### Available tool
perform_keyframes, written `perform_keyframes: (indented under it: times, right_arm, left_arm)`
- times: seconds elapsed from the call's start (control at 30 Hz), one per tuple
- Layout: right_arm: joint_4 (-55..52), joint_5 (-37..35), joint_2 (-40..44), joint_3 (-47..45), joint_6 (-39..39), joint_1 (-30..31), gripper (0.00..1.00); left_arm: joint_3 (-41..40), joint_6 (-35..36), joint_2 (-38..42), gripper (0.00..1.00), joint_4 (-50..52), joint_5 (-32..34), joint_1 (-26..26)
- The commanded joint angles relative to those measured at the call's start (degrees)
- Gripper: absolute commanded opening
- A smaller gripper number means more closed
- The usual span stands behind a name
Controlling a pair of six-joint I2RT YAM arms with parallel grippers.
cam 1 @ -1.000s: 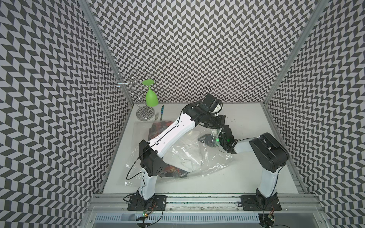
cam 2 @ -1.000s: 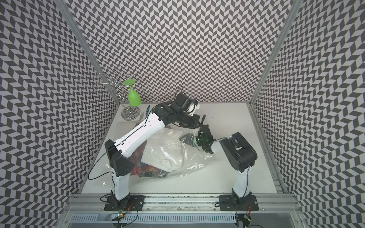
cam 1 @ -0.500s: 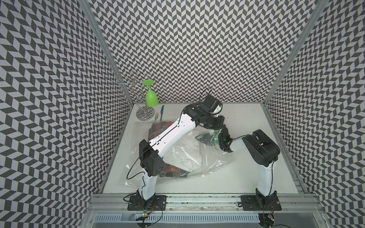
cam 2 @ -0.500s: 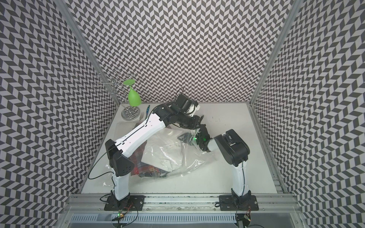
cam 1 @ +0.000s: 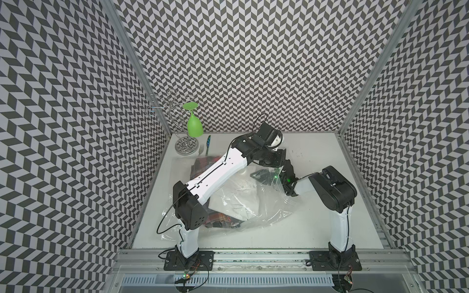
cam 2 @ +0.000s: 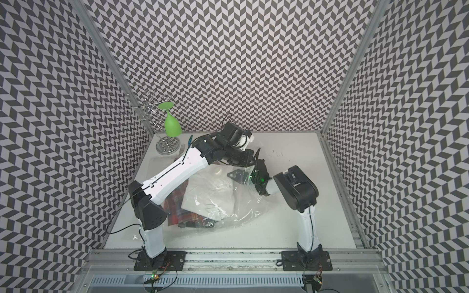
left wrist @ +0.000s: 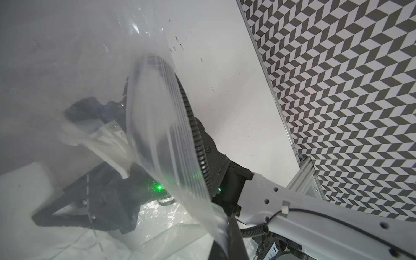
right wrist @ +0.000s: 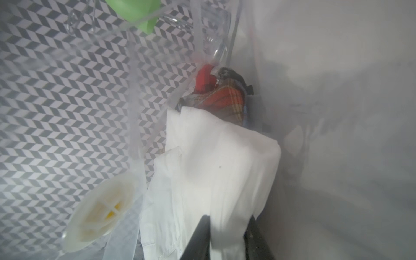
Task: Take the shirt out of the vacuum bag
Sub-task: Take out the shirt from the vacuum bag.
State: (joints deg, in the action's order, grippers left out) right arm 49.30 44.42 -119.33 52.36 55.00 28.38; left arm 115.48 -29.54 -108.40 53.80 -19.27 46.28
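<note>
1. Weighing the risks first: the right gripper (right wrist: pixel 226 236) is deep inside the vacuum bag (cam 1: pixel 266 210). Its fingers (right wrist: pixel 199 234) sit on either side of a fold of the white shirt (right wrist: pixel 220 168) and, as far as the wrist view shows, nip it. So thin a pinch of smooth cloth could slip free on the pull.
2. The left gripper (cam 1: pixel 281 159) is clamped on the bag's lined zip rim (left wrist: pixel 162 126), holding the mouth lifted at about 1 o'clock on the table (cam 1: pixel 317 228). If that hold gives, the slick film would likely travel along with the shirt.
3. A plaid garment (cam 1: pixel 218 218) lies partly under the white shirt toward 7 o'clock. Cloth rubbing on cloth could drag it out too.
4. Both wrists crowd the mouth, so a careless pull risks a knock between the arms or film caught in the pinch.
5. The bag is clear, glossy and creased. It spreads from the table's centre to 7 o'clock and has a round white valve cap (right wrist: pixel 101 202) on its face.
6. The shirt is matte, soft and loosely folded, and it is wholly inside the bag.
7. A wire rack (cam 1: pixel 186 147) with a green glass (cam 1: pixel 195 124) hanging upside down stands at 11 o'clock, well apart.
</note>
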Motion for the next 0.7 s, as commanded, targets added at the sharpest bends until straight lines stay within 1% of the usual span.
perform_keyframes:
  times: [0.0,0.17,0.3,0.5,0.67]
  right_arm:
    - [8.8,2.0,-0.9,-1.4,3.6,0.6,0.21]
    - [10.7,3.1,-0.3,-2.4,4.7,0.6,0.09]
    - [9.4,3.4,2.0,-2.9,4.4,0.5,0.01]
    - [7.1,3.8,7.4,-5.3,5.5,0.5,0.0]
    - [2.5,3.7,13.2,-7.0,5.7,0.6,0.0]
  left_arm:
    - [-1.6,-0.2,2.9,0.0,-2.5,-1.3,-0.6]
    - [-4.3,-0.3,4.0,0.0,-3.3,-1.2,-1.3]
    - [-6.4,-0.3,5.2,0.0,-4.2,-1.1,-2.1]
    - [-9.2,-0.1,6.2,0.0,-5.4,-1.5,-3.6]
    - [-10.7,0.3,6.4,0.0,-6.2,-2.4,-4.6]
